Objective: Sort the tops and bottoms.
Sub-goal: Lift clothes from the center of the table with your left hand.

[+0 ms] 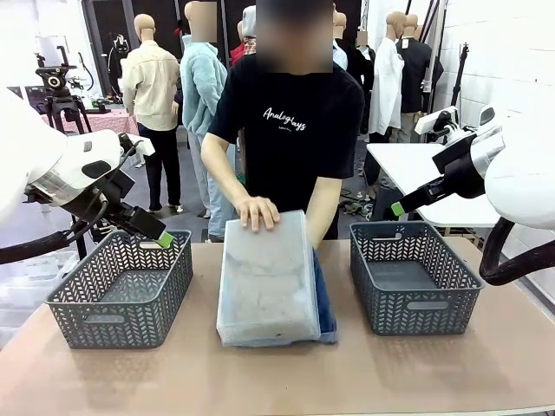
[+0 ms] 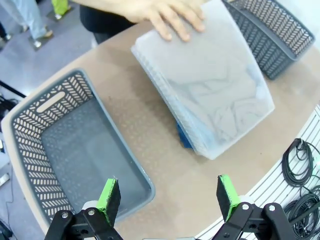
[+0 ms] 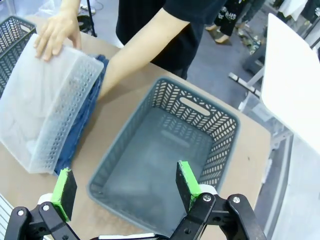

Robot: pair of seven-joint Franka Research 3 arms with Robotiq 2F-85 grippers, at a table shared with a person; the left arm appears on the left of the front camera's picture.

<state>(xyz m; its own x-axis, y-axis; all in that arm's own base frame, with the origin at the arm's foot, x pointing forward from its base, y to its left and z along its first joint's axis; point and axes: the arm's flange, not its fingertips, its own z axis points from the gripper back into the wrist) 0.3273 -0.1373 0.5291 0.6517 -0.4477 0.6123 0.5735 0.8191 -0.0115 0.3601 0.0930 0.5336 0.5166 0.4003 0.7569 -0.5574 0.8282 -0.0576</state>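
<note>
Denim bottoms (image 1: 324,303) peek from under an upturned translucent bin (image 1: 264,277) at the surface's (image 1: 277,381) centre, a person's hand (image 1: 257,212) on its 12 o'clock edge. Left claw (image 2: 165,192) and right claw (image 3: 125,187) hang spread, empty. Reaching in now could strike that hand or snag the bin.

The brown desk (image 1: 277,377) carries two grey baskets, the left basket (image 1: 113,319) by its left edge and the right basket (image 1: 425,308) by its right. Midway, a translucent bin (image 1: 264,277) lies overturned on blue denim (image 1: 323,299).
</note>
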